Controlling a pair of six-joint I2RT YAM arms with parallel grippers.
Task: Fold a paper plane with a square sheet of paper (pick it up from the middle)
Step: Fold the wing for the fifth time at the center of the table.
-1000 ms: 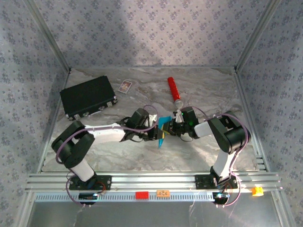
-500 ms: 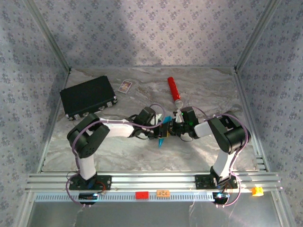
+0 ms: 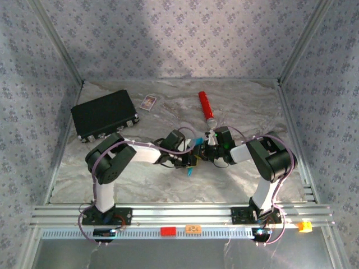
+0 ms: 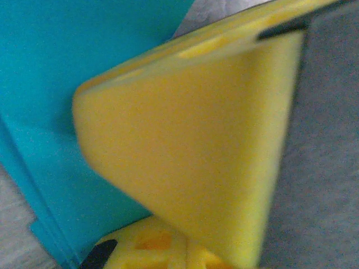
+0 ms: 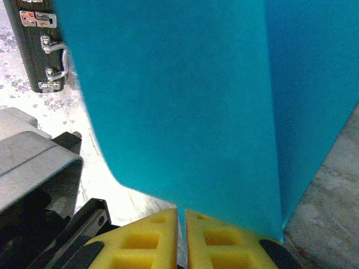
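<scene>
Top view: the left gripper (image 3: 188, 159) and right gripper (image 3: 202, 153) meet near the middle of the table (image 3: 140, 182). The square sheet of paper (image 3: 190, 168) is held between them, with a cyan corner poking out below.

Left wrist: 1 yellow finger (image 4: 185, 151) lies flat against the paper (image 4: 33, 84), and the jaws appear closed on it.

Right wrist: 2 fingers, nearly touching, pinch the sheet's lower edge (image 5: 168, 101), and 1 upright crease shows.

I judge the folding begun. No pointed dart yet, so most folds remain.
</scene>
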